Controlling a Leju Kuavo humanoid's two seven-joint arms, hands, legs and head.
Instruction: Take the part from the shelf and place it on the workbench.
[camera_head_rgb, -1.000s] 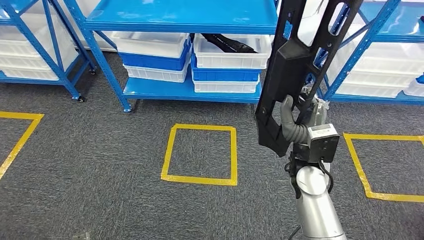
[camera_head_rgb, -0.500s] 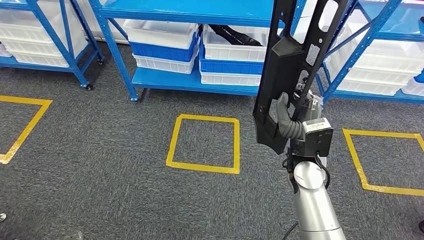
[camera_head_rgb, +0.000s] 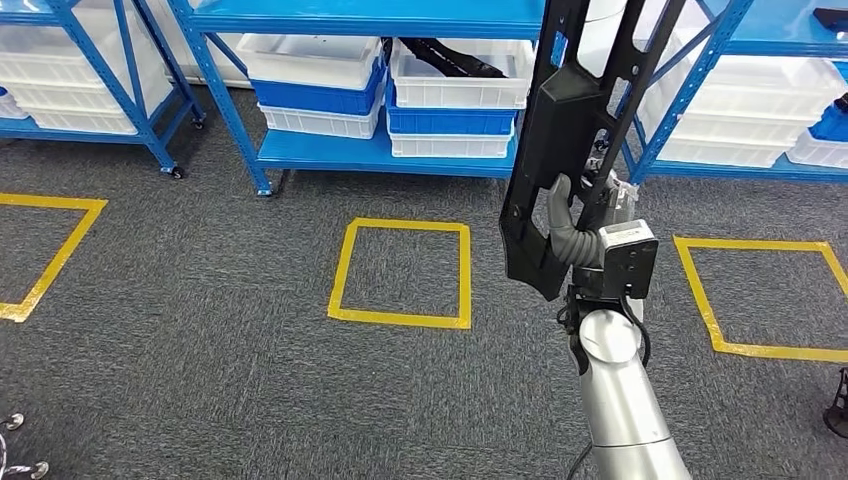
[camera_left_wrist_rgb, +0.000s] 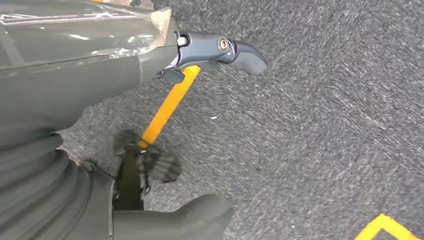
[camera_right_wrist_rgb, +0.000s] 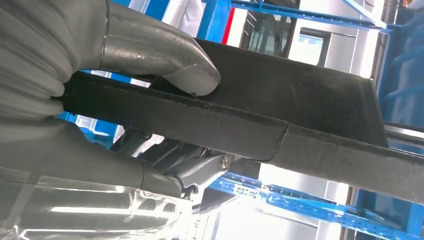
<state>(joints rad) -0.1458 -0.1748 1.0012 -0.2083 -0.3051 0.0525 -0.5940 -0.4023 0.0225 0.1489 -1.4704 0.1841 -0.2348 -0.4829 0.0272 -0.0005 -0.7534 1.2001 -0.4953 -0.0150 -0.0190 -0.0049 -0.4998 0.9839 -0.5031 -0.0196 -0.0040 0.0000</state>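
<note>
The part (camera_head_rgb: 575, 140) is off the shelf (camera_head_rgb: 380, 155), held upright in the right hand (camera_head_rgb: 578, 228) above the floor; the left hand (camera_left_wrist_rgb: 210, 50) seems empty, fingers apart. Placing on the workbench remains.

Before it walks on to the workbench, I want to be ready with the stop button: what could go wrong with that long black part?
The right hand grips the black part near its lower end, so most of it stands above the grip; it may tip or slip as the robot walks. Its upper end rises in front of the blue shelf, so a turn might strike the frame.
</note>
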